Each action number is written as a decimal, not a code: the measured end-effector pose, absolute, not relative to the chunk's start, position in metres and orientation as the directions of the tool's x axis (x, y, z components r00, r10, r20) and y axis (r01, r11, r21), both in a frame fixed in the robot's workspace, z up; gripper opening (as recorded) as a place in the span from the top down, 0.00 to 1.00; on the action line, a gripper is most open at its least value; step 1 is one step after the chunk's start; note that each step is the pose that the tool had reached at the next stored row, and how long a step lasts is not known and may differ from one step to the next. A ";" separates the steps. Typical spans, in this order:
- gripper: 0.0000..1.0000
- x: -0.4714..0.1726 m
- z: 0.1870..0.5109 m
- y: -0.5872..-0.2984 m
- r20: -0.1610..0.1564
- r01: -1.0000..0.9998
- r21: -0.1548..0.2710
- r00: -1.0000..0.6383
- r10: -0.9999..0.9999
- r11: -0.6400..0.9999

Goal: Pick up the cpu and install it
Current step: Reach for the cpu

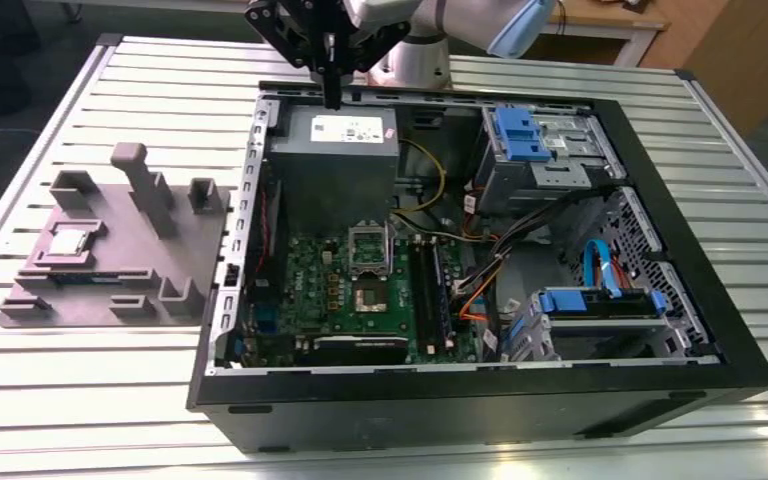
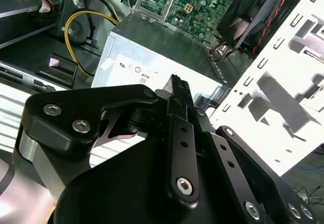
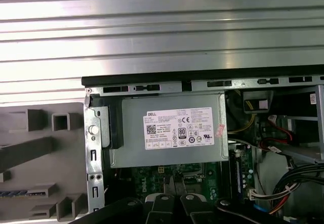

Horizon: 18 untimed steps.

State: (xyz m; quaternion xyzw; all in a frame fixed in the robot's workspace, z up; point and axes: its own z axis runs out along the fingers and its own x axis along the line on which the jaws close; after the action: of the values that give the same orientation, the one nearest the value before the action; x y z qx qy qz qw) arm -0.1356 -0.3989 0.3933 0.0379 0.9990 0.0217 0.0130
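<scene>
It seems nothing is done yet: the cpu (image 1: 71, 240) lies in its grey tray (image 1: 197, 250), well apart from the fingers (image 1: 333, 90) (pressed together, empty) that hang over the power supply (image 1: 337, 150).

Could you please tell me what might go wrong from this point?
1. The cpu lies on the grey tray among upright posts. The gripper, over the power supply, could knock one when reaching in.
2. Loose cables lie beside the motherboard socket and might snag the arm.
</scene>
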 end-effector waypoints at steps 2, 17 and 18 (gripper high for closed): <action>0.90 -0.136 0.393 -0.399 -0.024 0.075 0.044 -0.997 0.076 0.996; 0.90 -0.138 0.393 -0.399 -0.024 0.075 0.044 -0.997 0.076 0.996; 0.90 -0.138 0.393 -0.399 -0.025 0.075 0.044 -0.997 0.076 0.996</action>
State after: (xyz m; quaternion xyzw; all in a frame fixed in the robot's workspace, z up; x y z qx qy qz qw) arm -0.1379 -0.3989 0.3931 0.0379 0.9990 0.0217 0.0131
